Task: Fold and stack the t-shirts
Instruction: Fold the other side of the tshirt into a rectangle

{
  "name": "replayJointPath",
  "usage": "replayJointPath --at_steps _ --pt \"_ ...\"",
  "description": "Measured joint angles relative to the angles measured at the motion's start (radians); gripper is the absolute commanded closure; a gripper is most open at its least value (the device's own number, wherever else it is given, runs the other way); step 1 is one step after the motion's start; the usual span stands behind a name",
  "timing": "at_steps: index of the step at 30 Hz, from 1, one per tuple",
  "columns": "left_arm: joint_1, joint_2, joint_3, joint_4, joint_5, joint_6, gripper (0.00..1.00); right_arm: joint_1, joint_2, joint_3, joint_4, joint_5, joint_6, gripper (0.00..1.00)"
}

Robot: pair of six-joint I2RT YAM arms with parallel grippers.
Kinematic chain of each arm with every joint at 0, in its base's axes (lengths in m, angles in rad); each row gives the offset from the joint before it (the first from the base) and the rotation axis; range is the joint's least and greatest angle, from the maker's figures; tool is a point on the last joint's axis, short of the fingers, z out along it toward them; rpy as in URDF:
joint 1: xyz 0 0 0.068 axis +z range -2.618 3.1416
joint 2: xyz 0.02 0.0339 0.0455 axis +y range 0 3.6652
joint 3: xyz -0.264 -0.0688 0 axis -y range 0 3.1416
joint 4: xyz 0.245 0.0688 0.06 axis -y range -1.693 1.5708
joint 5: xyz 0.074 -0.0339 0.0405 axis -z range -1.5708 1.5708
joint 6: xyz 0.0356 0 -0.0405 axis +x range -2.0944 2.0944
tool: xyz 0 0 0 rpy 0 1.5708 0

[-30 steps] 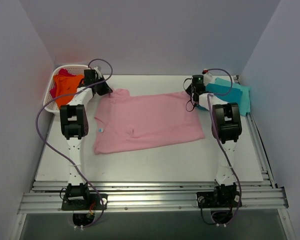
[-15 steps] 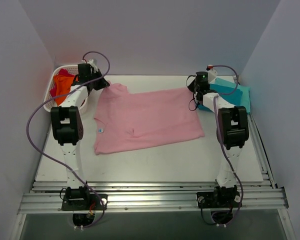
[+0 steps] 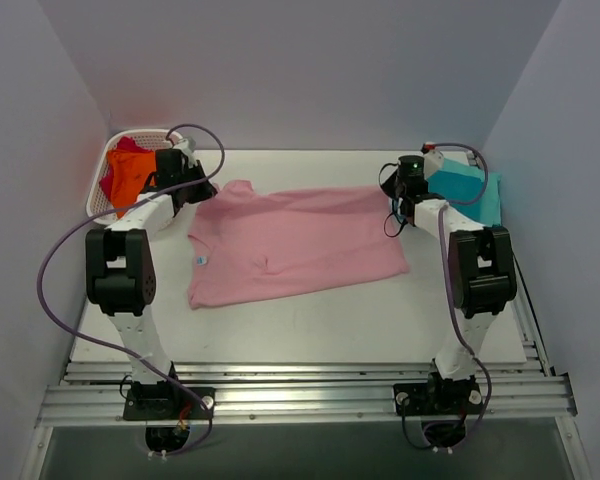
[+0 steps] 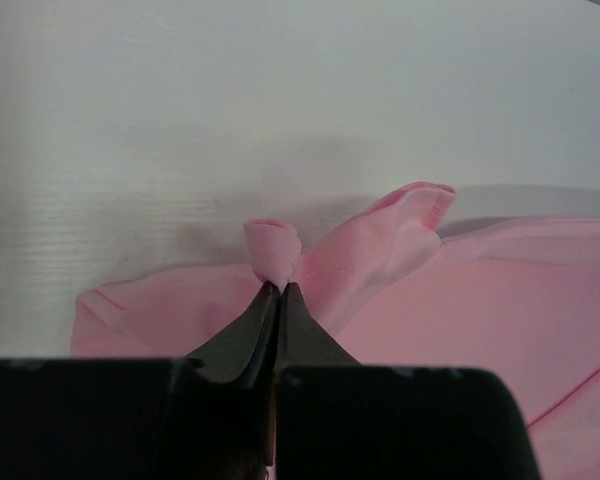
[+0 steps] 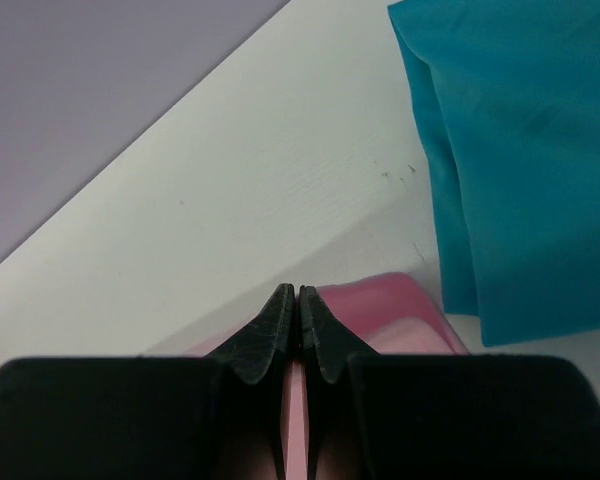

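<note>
At the far left a white basket (image 3: 97, 211) holds orange and red clothes. Beside it, the left gripper (image 4: 279, 290) is closed tight, pinching a bunched far-left corner of the pink t-shirt (image 3: 295, 245), which lies spread across the table (image 3: 310, 325). The right gripper (image 5: 297, 296) is likewise closed, with pink cloth between its jaws at the shirt's far-right corner, next to the folded teal t-shirts (image 3: 472, 192).

Left claw (image 4: 280, 288) and right claw (image 5: 297, 292) pinched closed, far forward
</note>
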Motion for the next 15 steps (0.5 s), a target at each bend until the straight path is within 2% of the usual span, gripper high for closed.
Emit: replayJointPath --at_steps 10,15 --pt "-0.145 -0.248 -0.271 0.073 -0.184 0.100 0.98 0.000 -0.168 -0.203 0.011 0.013 0.030 1.00" --pt "-0.171 -0.359 -0.390 0.091 -0.274 0.119 0.98 0.000 -0.256 -0.301 0.009 0.026 0.039 1.00"
